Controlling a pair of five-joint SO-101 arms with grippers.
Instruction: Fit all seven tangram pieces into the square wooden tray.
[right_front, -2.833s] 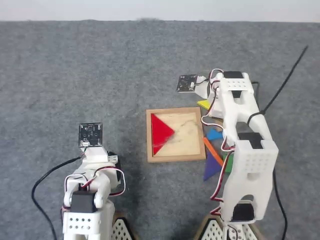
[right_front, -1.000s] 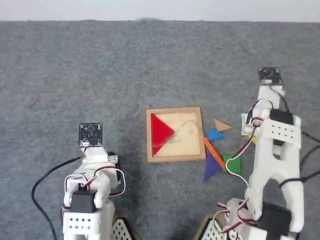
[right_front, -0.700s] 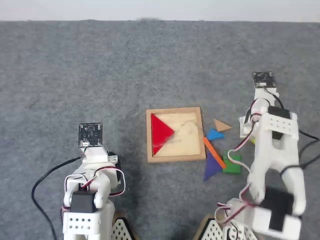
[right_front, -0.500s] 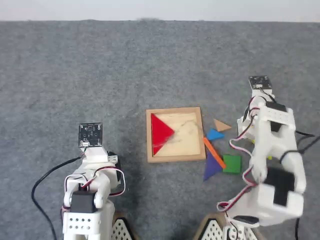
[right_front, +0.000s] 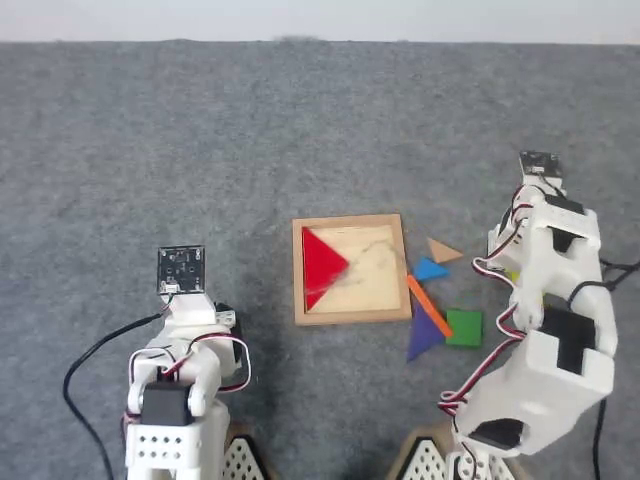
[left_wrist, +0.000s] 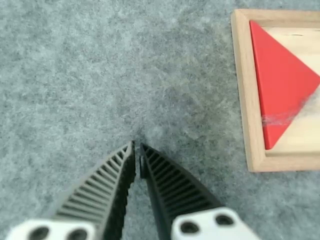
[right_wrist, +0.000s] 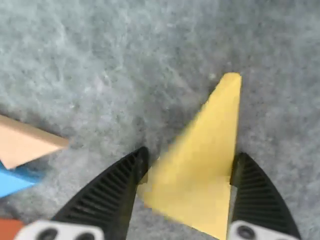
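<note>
The square wooden tray (right_front: 348, 219) lies mid-table with a red triangle (right_front: 320, 262) in its left half. Just right of it lie a tan triangle (right_front: 441, 250), a blue piece (right_front: 430, 268), an orange strip (right_front: 425, 300), a purple triangle (right_front: 424, 332) and a green square (right_front: 464, 327). My right arm (right_front: 545, 250) stands right of these. My right gripper (right_wrist: 191, 154) is shut on a yellow triangle (right_wrist: 205, 165), one finger on each side, low over the mat. My left gripper (left_wrist: 137, 146) is shut and holds nothing, left of the tray (left_wrist: 242, 90).
My left arm (right_front: 180, 340) sits folded at the near left. A grey felt mat (right_front: 200, 130) covers the table, open at the far side and the left. Cables trail beside both arm bases.
My right arm has swung from beside the tray's far right corner out to the right, taking the yellow triangle along and uncovering the green square. The left arm has not moved.
</note>
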